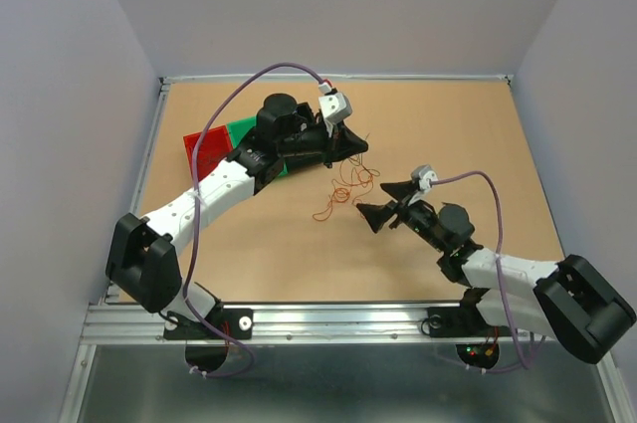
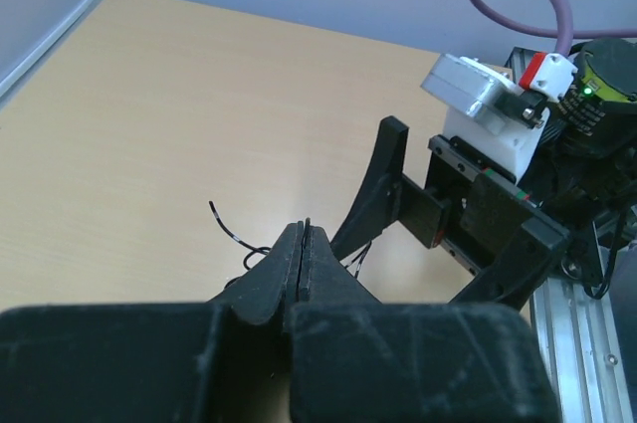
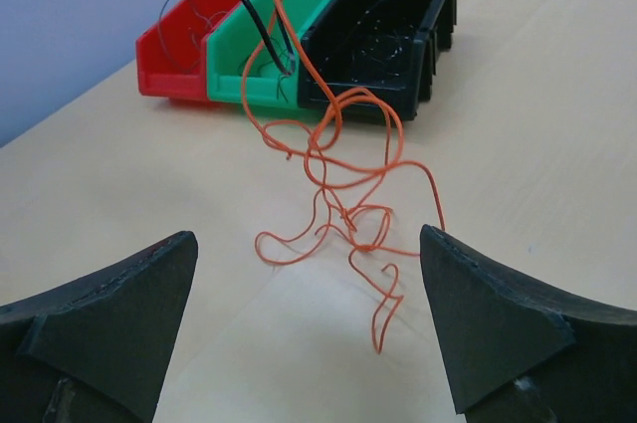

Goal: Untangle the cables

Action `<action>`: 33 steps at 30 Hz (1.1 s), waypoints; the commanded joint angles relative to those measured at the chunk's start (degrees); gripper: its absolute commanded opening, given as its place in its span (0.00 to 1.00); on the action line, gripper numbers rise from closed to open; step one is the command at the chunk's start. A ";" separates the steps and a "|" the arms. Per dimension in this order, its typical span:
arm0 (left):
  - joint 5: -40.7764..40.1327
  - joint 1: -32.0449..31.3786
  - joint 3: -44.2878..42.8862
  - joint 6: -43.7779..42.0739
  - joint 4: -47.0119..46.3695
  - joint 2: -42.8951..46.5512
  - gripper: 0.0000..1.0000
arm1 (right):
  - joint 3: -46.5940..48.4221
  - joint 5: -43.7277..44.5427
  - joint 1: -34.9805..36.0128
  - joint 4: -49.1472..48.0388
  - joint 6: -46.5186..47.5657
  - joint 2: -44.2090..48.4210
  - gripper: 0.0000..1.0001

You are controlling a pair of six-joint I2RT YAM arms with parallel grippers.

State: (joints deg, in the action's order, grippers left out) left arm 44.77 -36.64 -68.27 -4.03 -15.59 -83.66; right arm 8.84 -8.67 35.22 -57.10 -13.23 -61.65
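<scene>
An orange cable (image 3: 350,194) lies in a loose tangle on the table, also seen in the top view (image 1: 343,191). One orange strand rises with thin black cables (image 3: 261,20) towards the top of the right wrist view. My left gripper (image 2: 304,232) is shut, and black cable ends with white stripes (image 2: 227,228) stick out beside its fingers. In the top view it (image 1: 356,147) is raised just beyond the tangle. My right gripper (image 3: 307,239) is wide open and empty, raised over the table just short of the orange tangle, as the top view (image 1: 376,202) also shows.
Red (image 3: 174,40), green (image 3: 254,55) and black (image 3: 383,30) bins stand in a row behind the tangle. In the top view the red (image 1: 204,149) and green (image 1: 242,129) bins lie partly under my left arm. Grey walls surround the table.
</scene>
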 commanded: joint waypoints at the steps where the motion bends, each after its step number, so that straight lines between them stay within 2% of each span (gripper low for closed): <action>1: 2.33 -0.10 -2.66 0.52 -1.81 0.95 0.00 | 7.32 -2.94 0.02 -10.83 3.12 -5.40 0.98; 9: 3.21 -0.10 -2.74 1.04 -1.90 0.69 0.00 | 14.44 -3.55 0.02 -16.20 2.60 -16.14 0.96; 13: 3.74 -0.10 -2.83 1.48 -1.81 1.04 0.00 | 16.03 -3.64 0.11 -19.88 1.55 -23.51 0.72; 14: 3.48 -0.18 -2.75 1.40 -1.81 1.21 0.00 | 15.77 -3.73 0.02 -22.41 0.85 -24.30 0.55; 15: 3.13 -0.10 -2.66 1.40 -1.81 1.83 0.00 | 14.81 -3.47 0.02 -23.31 0.58 -24.83 0.47; 16: 1.73 -0.01 -2.57 1.31 -1.89 2.27 0.00 | 13.93 -3.11 0.02 -24.71 0.14 -24.66 0.29; 21: -5.04 1.74 -0.20 3.24 -4.88 5.69 0.00 | 4.37 -0.57 0.02 -32.36 -2.93 -22.73 0.01; 26: -11.80 6.93 0.86 8.42 -6.91 5.53 0.00 | -8.21 8.38 0.02 -37.47 -7.06 -16.50 0.01; 29: -15.67 8.51 0.51 8.43 -6.73 4.38 0.00 | -14.44 17.85 0.02 -36.86 -9.78 -11.32 0.01; 31: -17.08 8.96 0.42 7.90 -6.64 3.33 0.00 | -16.30 21.31 0.02 -34.76 -12.25 -4.56 0.01; 33: -18.84 9.22 0.24 6.68 -6.55 2.45 0.00 | -16.14 25.44 0.11 -24.77 -14.26 0.80 0.01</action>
State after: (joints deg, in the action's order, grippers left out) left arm 30.44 -27.38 -68.01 3.03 -19.35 -80.55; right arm 2.87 4.64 35.22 -72.49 -22.22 -69.87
